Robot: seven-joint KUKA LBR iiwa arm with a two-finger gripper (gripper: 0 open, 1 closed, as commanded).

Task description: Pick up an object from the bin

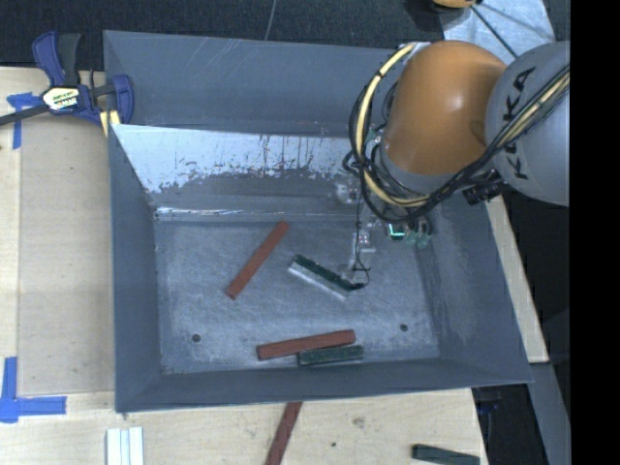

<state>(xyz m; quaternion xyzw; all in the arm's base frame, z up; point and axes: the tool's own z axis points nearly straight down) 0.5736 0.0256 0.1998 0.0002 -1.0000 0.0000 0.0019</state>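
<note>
The arm (531,114) reaches in from the right side of the bin (131,260). Its orange cover (441,105), ringed by black and yellow cables (373,168), is above the bin's back right corner. Below it the slim jaws point down, close to the bin's floor, slightly right of its centre.

Gripper (359,271) at right end of dark green stick (320,268), mid-bin (131,289).

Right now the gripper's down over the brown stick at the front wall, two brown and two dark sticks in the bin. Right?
Wrong stick. The camera view shows the gripper down over the dark green stick in the middle of the bin; the brown stick at the front wall lies apart from it. Two brown and two dark sticks is right.
</note>
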